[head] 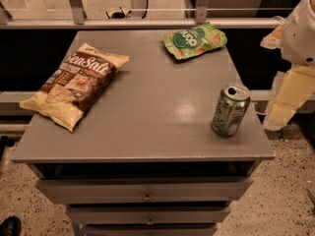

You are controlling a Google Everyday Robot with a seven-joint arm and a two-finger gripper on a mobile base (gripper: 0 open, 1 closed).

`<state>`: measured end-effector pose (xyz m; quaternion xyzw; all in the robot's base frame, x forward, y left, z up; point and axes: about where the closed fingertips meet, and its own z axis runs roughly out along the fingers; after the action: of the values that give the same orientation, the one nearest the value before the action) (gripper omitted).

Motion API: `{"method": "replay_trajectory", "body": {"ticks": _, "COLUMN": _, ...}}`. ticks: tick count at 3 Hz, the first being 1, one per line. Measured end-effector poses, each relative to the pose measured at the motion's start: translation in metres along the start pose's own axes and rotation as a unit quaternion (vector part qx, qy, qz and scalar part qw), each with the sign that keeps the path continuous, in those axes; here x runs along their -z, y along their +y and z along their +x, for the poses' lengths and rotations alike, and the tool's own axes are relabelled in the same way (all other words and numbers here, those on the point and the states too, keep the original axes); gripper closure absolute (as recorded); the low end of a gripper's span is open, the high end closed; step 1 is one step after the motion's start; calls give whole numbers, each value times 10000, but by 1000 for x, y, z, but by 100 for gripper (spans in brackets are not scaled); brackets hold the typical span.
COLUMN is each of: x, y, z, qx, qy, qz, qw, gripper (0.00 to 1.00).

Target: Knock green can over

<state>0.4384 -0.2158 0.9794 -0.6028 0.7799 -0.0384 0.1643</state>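
Note:
The green can [230,110] stands on the grey cabinet top [147,117] near its front right corner, upright. Its silver top with the pull tab faces up. My gripper [285,102] hangs from the white arm [302,31] at the right edge of the camera view. It is beyond the cabinet's right edge, to the right of the can and apart from it, at about the can's height.
A large yellow and brown chip bag [74,85] lies at the left of the top. A flat green snack pouch [193,41] lies at the back right. Drawers [145,191] are below the top. A metal railing [147,22] runs behind.

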Motion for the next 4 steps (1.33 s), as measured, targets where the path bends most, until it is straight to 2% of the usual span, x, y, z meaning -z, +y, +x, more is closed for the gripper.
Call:
{"method": "replay_trajectory", "body": {"ticks": 1, "x": 0, "y": 0, "z": 0, "qx": 0, "qy": 0, "qz": 1, "qw": 10000, "gripper": 0}}
{"method": "replay_trajectory", "body": {"ticks": 2, "x": 2, "y": -3, "z": 5, "qx": -79, "qy": -237, "qz": 43, "qw": 9997, "gripper": 0}}
{"method": "replay_trajectory", "body": {"ticks": 3, "x": 0, "y": -6, "z": 18, "qx": -276, "qy": -745, "qz": 74, "qw": 9968, "gripper": 0}}
{"method": "replay_trajectory", "body": {"ticks": 4, "x": -15, "y": 0, "z": 22, "qx": -448, "qy": -1415, "qz": -19, "qw": 9889, "gripper": 0}}
